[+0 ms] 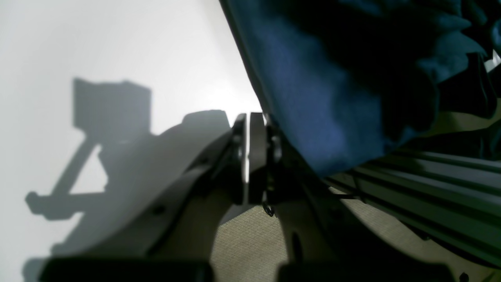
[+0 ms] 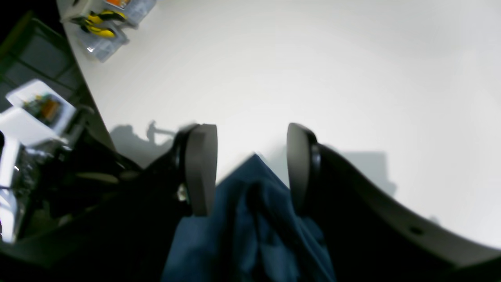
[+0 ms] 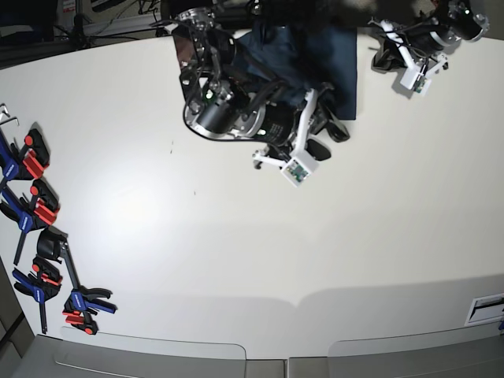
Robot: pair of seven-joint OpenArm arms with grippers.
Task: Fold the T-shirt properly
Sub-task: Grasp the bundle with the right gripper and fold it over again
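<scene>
**T-shirt bunched at far edge, right jaws spread, left jaws pressed together**

Base view, left to right. A row of clamps (image 3: 39,244), blue and black with red pads, lies along the left edge of the white surface (image 3: 236,252); the top ones are cut off by the frame. The middle of the surface is bare.

The right gripper (image 3: 319,134) sits at the near edge of the T-shirt (image 3: 315,59). In its wrist view the jaws stand spread, with a pointed fold of dark blue cloth (image 2: 250,211) between them; I cannot tell whether either pad touches it. Blurred yellow-handled tools (image 2: 98,23) lie at upper left.

The T-shirt lies at the far edge of the surface, top centre, bunched. Its far part is partly hidden by the robot and the arm covers its left side, so collar, sleeves and long axis are not readable.

The left gripper (image 3: 386,49) hangs beside the shirt's right edge. In its wrist view the jaws are pressed together (image 1: 250,156) with nothing seen between them; cloth (image 1: 332,86) hangs just beside.
</scene>
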